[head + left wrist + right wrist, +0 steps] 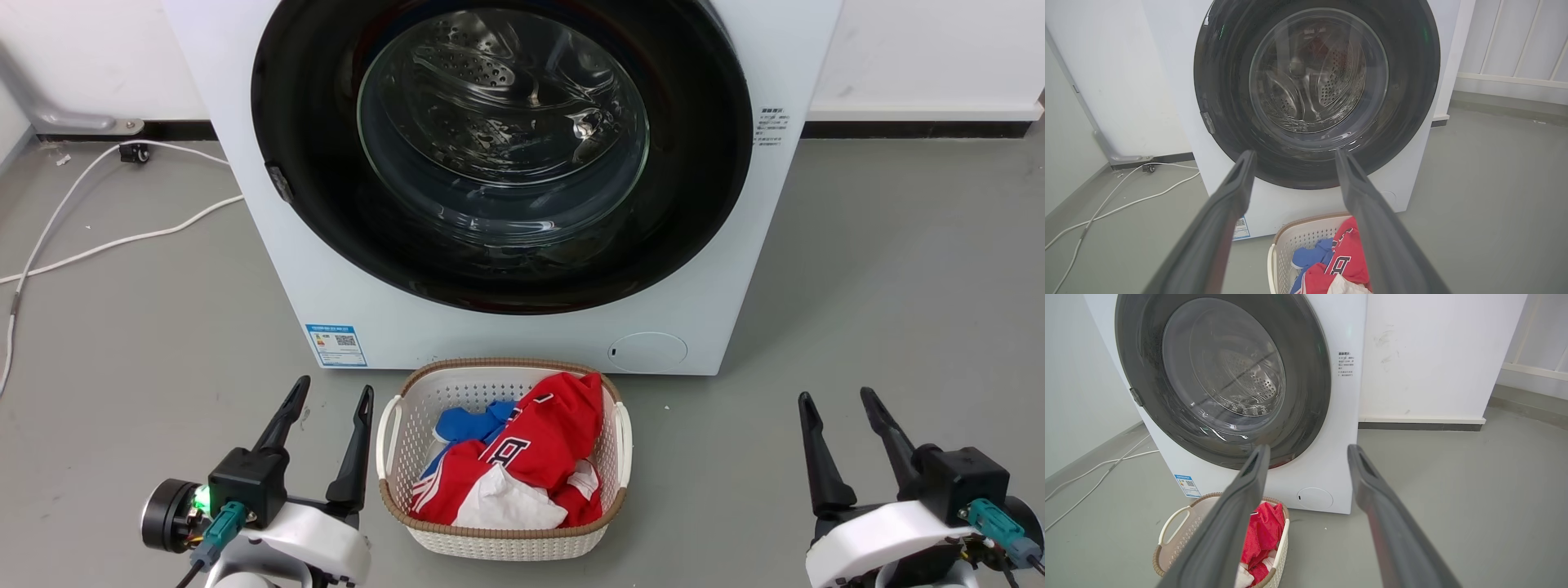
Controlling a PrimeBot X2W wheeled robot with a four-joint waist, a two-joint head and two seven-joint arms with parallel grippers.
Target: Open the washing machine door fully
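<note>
Head view: the washing machine door (502,155) sits shut, well beyond the left pincer (335,385) and right pincer (837,395), both spread and empty. Left wrist: its grey tab (1209,122) lies up-left of that pincer. Right wrist likewise; nothing started, I'd say, so reaching that tab comes next.

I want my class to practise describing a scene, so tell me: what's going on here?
A two-armed robot faces a white washing machine; the washing machine door looks shut. Nothing is being handled: the left gripper and right gripper are open and empty, either side of a laundry basket of clothes on the floor before the machine. Opening has not begun.
</note>
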